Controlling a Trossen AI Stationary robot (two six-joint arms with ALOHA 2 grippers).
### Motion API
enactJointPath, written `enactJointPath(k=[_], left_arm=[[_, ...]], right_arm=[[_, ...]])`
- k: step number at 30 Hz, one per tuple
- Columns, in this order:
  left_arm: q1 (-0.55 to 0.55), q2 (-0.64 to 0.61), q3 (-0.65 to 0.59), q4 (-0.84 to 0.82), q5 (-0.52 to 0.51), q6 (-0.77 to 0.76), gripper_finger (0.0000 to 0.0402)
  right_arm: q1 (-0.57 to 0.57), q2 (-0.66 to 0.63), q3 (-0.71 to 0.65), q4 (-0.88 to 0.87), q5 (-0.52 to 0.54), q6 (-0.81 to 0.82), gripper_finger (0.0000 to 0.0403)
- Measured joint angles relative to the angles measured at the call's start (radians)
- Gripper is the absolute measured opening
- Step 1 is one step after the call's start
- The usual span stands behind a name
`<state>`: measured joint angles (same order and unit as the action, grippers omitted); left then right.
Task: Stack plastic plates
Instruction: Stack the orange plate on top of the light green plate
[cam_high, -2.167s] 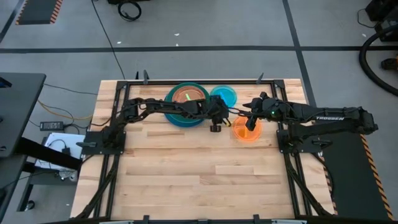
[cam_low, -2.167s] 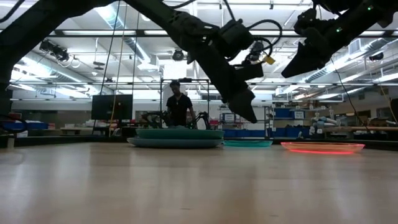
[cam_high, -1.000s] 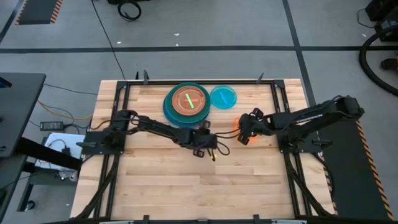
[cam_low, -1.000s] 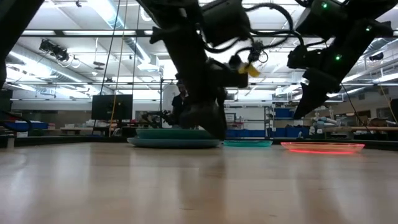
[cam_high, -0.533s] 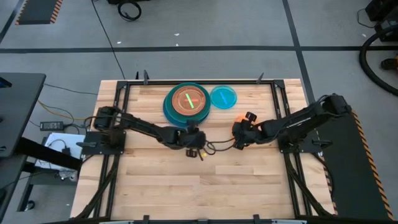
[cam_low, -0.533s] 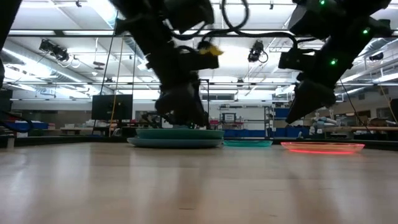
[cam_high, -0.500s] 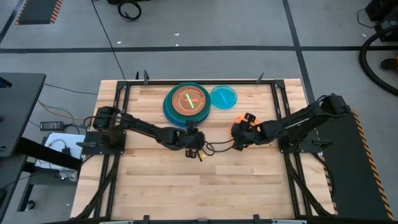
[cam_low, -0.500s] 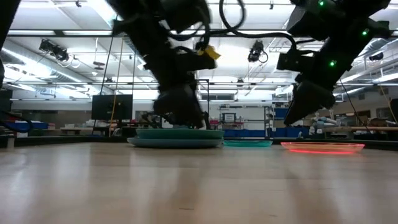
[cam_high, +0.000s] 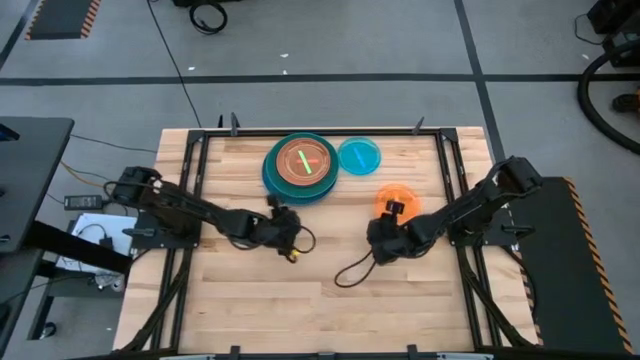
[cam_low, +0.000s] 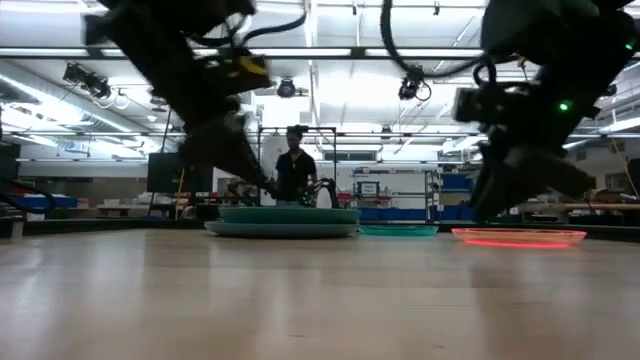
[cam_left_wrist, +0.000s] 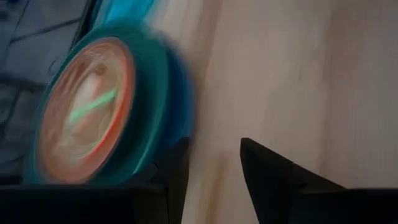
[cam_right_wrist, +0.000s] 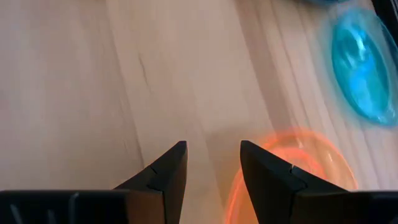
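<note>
At the table's far middle a stack of plastic plates (cam_high: 302, 167) rests on the wood: large blue and teal ones below, a tan-brown one on top with a lime green streak across it. A small cyan plate (cam_high: 359, 155) lies flat to its right. A small orange plate (cam_high: 400, 204) lies nearer the right arm. My left gripper (cam_high: 283, 224) hangs open on the near side of the stack (cam_left_wrist: 93, 112), with nothing between its fingers. My right gripper (cam_high: 387, 224) is open too, over bare wood at the near-left rim of the orange plate (cam_right_wrist: 292, 168).
Black frame rails (cam_high: 320, 131) run along the table's far edge and down both sides. The near half of the table (cam_high: 320, 300) is bare wood. A loose cable (cam_high: 352, 272) droops from the right arm. A person (cam_low: 292, 165) stands in the room beyond the table.
My left gripper has drawn back toward the table's left edge, away from the stack, rolling as it went. My right gripper has come toward the near edge and sunk a lot, off the orange plate. Both stay open; no plate has moved.
</note>
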<state>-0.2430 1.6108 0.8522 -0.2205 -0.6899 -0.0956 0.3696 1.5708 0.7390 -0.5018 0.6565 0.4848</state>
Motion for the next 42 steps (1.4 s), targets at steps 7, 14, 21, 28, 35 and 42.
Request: enactJointPath(k=[7, 14, 21, 28, 35, 42], left_arm=[[-0.035, -0.068, -0.035, -0.076, -0.064, -0.113, 0.015], [-0.037, -0.075, -0.041, -0.068, -0.108, -0.132, 0.015], [-0.033, -0.074, -0.041, -0.071, -0.109, -0.122, 0.015], [-0.033, -0.074, -0.04, -0.062, -0.108, -0.118, 0.015], [-0.041, -0.074, -0.041, -0.06, -0.106, -0.134, 0.015], [-0.06, -0.074, -0.04, -0.024, -0.077, -0.136, 0.015]], right_arm=[[0.032, 0.039, -0.001, -0.205, -0.029, 0.182, 0.016], [0.045, 0.078, -0.015, -0.257, -0.1, 0.25, 0.016], [0.045, 0.088, -0.016, -0.255, -0.117, 0.239, 0.0128], [0.039, 0.086, -0.019, -0.231, -0.133, 0.145, 0.004], [0.002, 0.081, 0.021, -0.291, -0.141, 0.105, 0.0014], [-0.028, 0.08, 0.172, -0.363, -0.076, 0.01, 0.0008]])
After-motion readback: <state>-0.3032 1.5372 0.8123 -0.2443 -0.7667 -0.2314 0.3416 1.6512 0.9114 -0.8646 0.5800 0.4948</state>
